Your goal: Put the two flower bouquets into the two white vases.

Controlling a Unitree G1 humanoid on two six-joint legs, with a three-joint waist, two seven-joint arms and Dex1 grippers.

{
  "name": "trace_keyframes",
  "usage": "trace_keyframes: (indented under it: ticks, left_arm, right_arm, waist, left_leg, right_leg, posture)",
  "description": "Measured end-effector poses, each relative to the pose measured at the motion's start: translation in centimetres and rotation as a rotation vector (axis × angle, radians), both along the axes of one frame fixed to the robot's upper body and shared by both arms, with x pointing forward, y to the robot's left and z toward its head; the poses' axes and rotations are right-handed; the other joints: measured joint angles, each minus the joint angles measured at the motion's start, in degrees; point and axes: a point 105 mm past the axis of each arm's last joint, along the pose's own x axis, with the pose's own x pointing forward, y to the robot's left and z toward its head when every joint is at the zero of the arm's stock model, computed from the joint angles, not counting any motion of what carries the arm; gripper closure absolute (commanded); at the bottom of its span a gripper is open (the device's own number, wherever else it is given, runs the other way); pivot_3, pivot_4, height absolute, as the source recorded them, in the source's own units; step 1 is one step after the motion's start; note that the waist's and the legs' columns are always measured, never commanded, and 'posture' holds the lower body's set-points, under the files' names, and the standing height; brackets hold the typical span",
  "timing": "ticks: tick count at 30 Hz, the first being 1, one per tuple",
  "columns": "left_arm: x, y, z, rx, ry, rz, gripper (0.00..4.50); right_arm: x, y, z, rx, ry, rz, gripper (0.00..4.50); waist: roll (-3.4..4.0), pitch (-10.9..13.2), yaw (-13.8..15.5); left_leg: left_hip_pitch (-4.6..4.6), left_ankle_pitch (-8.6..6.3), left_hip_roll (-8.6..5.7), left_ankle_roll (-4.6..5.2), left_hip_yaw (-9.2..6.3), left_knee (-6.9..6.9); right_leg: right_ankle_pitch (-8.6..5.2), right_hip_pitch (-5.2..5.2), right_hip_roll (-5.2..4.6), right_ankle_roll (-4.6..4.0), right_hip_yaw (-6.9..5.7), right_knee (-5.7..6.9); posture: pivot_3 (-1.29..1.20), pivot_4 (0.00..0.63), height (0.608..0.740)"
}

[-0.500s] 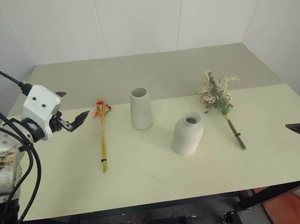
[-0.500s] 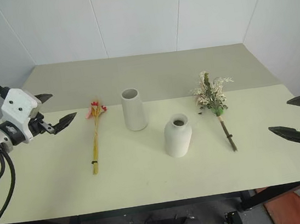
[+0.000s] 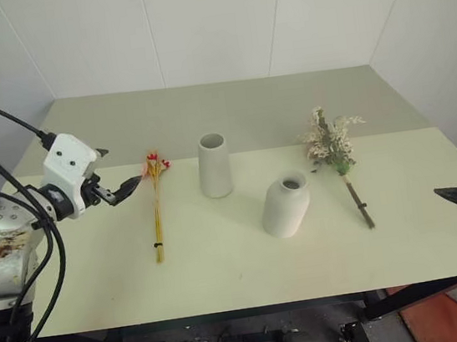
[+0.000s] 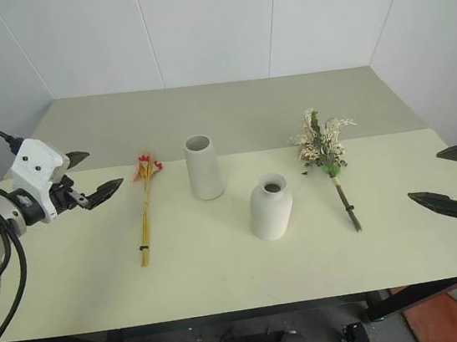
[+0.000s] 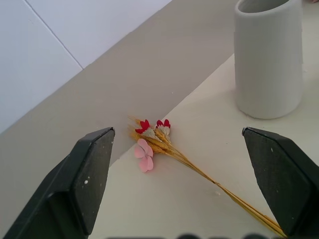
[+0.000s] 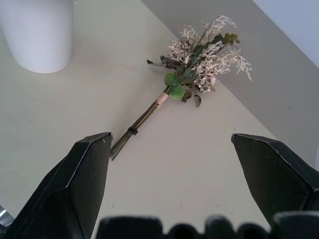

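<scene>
The yellow-stalked bouquet [image 4: 144, 211] and the bushier bouquet [image 4: 327, 166] are laid flat on the table [image 4: 225, 273], heads pointed toward the wall, flanking the upright vases [image 4: 204, 167]. The fingers of both grippers [image 4: 86, 177] [image 4: 445, 184] are spread, empty.

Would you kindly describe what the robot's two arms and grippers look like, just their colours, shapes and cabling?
The left gripper has two black, pointed, wedge-shaped fingers on a boxy white housing with small dark dots. Behind it sits a round silver-grey joint with bolt heads, and thick black cables loop over the arm. The right gripper has the same black tapered fingers, with a bit of white housing at the frame edge. In the wrist views the fingers are broad, matte black wedges.
</scene>
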Motion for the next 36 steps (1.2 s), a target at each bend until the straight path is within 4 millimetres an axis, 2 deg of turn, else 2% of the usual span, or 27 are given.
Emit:
trace_keyframes:
  ticks: [4,7,9,13,15,17,21,25,32,36]
  left_arm:
    - [1.1,-0.5,-0.2,-0.107,0.166,0.116,0.04]
    - [2.1,-2.7,-0.8,-0.185,0.309,0.218,0.04]
    - [2.3,-3.9,-2.6,-0.204,0.42,0.266,0.04]
    - [2.5,-4.7,-6.6,-0.207,0.597,0.412,0.04]
    - [2.6,-4.8,-7.9,-0.205,0.64,0.458,0.04]
    - [2.7,-4.3,-8.3,-0.196,0.653,0.499,0.04]
    - [3.8,-3.5,-8.4,-0.203,0.66,0.577,0.04]
    - [5.3,-2.9,-8.2,-0.247,0.657,0.593,0.04]
    - [7.0,-5.0,-9.1,-0.31,0.75,0.524,0.04]
    - [8.0,-5.1,-9.5,-0.298,0.751,0.526,0.98]
  right_arm:
    - [0.2,0.4,0.5,-0.001,-0.028,0.011,0.0]
    - [1.0,2.7,1.3,0.012,-0.068,0.087,0.0]
    - [1.2,4.4,1.4,0.027,-0.065,0.154,0.0]
    - [2.1,8.0,2.4,0.098,-0.081,0.294,0.0]
    - [2.2,10.0,2.6,0.1,-0.082,0.377,0.0]
    - [2.5,10.9,2.5,0.1,-0.074,0.41,0.0]
    - [2.9,11.8,2.2,0.105,-0.059,0.442,0.0]
    - [3.1,11.9,1.8,0.112,-0.046,0.439,0.0]
    - [3.2,11.2,0.6,0.105,-0.014,0.396,0.0]
    - [3.0,10.5,0.1,0.113,-0.008,0.359,0.0]
  waist:
    - [-0.02,0.0,0.3]
    - [-0.02,0.0,0.4]
    - [-0.03,0.0,0.1]
    - [-0.05,0.0,-0.8]
    - [-0.06,0.0,-0.8]
    - [-0.07,0.0,-0.7]
    - [-0.07,0.0,0.1]
    - [-0.07,0.0,0.5]
    - [-0.07,0.0,0.7]
    - [-0.05,0.0,0.7]
  left_leg:
    - [0.01,0.0,-0.03,0.0,-0.05,0.05]
    - [0.02,0.0,-0.08,0.01,-0.09,0.09]
    - [-0.03,0.0,-0.08,0.01,-0.15,0.05]
    - [-0.03,-0.02,-0.07,0.03,-0.23,0.03]
    - [-0.02,-0.02,-0.07,0.03,-0.28,0.02]
    - [-0.04,-0.02,-0.08,0.03,-0.27,0.02]
    - [-0.09,-0.02,-0.14,0.03,-0.27,0.03]
    - [-0.14,-0.02,-0.19,0.03,-0.25,0.03]
    - [-0.17,-0.02,-0.22,0.03,-0.26,0.03]
    - [-0.1,-0.02,-0.23,0.03,-0.25,0.03]
  right_leg:
    - [0.04,0.06,0.0,0.12,-0.03,0.04]
    - [0.15,0.1,0.0,0.33,-0.01,0.03]
    - [0.16,0.04,0.03,0.41,-0.02,0.04]
    - [0.17,-0.03,0.12,0.4,0.05,0.09]
    - [0.17,-0.03,0.13,0.37,0.02,0.12]
    - [0.18,-0.06,0.11,0.36,0.03,0.12]
    - [0.18,-0.05,0.03,0.35,-0.02,0.1]
    - [0.33,-0.07,-0.03,0.11,-0.03,0.06]
    - [0.34,-0.08,-0.05,0.12,-0.05,0.05]
    - [0.32,-0.04,-0.05,0.14,-0.03,0.08]
  posture:
    - [0.0,0.15,0.74]
    - [0.0,0.15,0.74]
    - [0.0,0.15,0.74]
    - [0.0,0.15,0.74]
    - [0.0,0.15,0.74]
    - [0.0,0.15,0.74]
    - [0.0,0.15,0.74]
    - [0.0,0.15,0.74]
    - [0.0,0.15,0.74]
    - [0.0,0.15,0.74]
